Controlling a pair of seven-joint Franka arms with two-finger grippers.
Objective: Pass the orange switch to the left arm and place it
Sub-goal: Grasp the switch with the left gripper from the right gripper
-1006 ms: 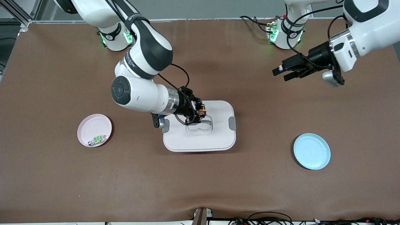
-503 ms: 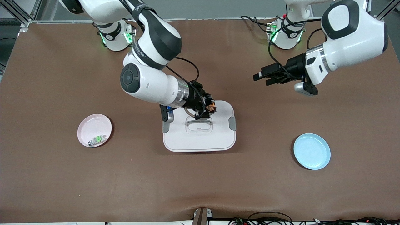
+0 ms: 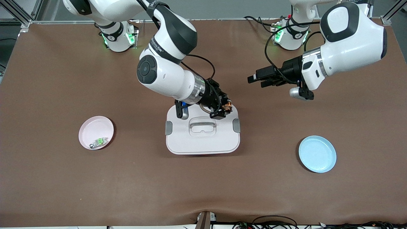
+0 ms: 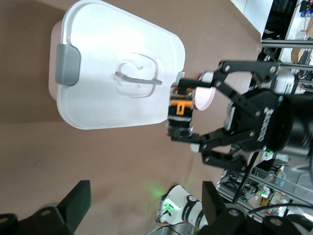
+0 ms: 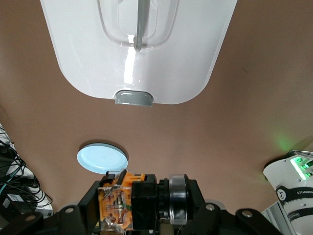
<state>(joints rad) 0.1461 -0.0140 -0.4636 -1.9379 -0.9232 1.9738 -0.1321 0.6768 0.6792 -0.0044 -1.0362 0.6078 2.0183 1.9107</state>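
The orange switch (image 3: pixel 226 106), a small black cylinder with an orange end, is held in my right gripper (image 3: pixel 223 110). The gripper is shut on it over the corner of the white box (image 3: pixel 203 141) that lies toward the left arm's base. The right wrist view shows the switch (image 5: pixel 134 201) between the fingers, with the box (image 5: pixel 98 58) below. My left gripper (image 3: pixel 255 79) is open and empty over the bare table, apart from the switch and pointing toward it. In the left wrist view its fingers (image 4: pixel 73 205) stand wide apart, facing the switch (image 4: pixel 180 105) and the box (image 4: pixel 107 58).
A pink plate (image 3: pixel 95 127) holding a small green and silver component (image 3: pixel 98 142) lies toward the right arm's end. A blue plate (image 3: pixel 317 154) lies toward the left arm's end and shows in the right wrist view (image 5: pixel 101 157). The box lid has a grey handle (image 3: pixel 202 121).
My right gripper carried the switch across the box lid toward the left arm's end and the bases. My left gripper moved over the table toward the box and the switch.
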